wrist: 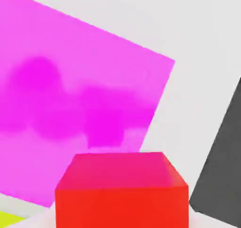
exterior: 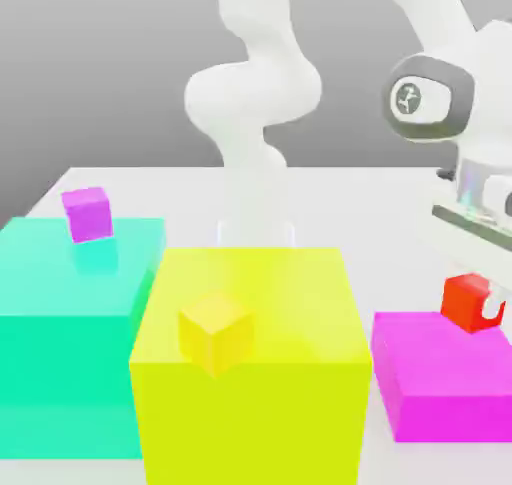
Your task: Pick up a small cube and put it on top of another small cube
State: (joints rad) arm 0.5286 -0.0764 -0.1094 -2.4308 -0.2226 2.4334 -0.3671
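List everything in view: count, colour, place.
Teal block: 1, teal, exterior view's left.
Yellow block: 1, yellow, middle.
Magenta block: 1, magenta, exterior view's right.
Purple cube: 1, purple, on teal block.
Small yellow cube: 1, orange-yellow, on yellow block.
Red cube: 1, red, in gripper, by magenta block's far edge.
Table: 1, off-white, under blocks.
Dark patch: 1, dark grey, hand view, unidentified.
Arm: 1, white, behind blocks.
Gripper: 1, whitish, shut on red cube.
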